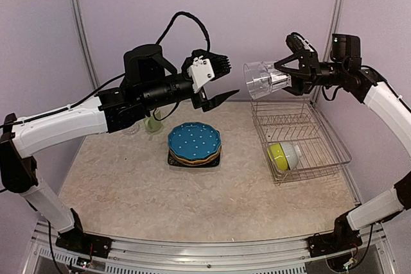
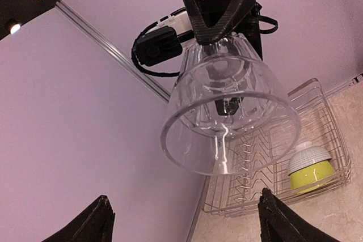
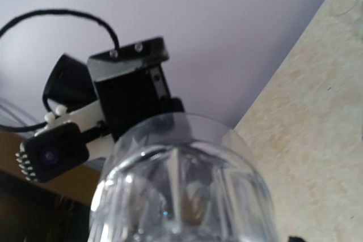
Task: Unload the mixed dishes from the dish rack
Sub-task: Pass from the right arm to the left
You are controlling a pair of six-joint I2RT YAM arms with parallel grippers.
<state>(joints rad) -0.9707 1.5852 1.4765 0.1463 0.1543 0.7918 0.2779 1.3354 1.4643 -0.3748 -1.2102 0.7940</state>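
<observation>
- The clear glass (image 1: 262, 79) hangs on its side in the air near the far end of the dish rack (image 1: 321, 134). Its mouth points at the left arm, probably for a handover.
- The right gripper (image 1: 287, 75) is clamped on the glass's narrow base end.
- The left gripper (image 2: 186, 220) faces the mouth with its jaws spread wide and empty, close to the glass but not touching it.
- The nested bowls (image 1: 282, 155) in the rack are not yet unloaded.
- The stacked plates (image 1: 194, 144) sit on the table.
</observation>
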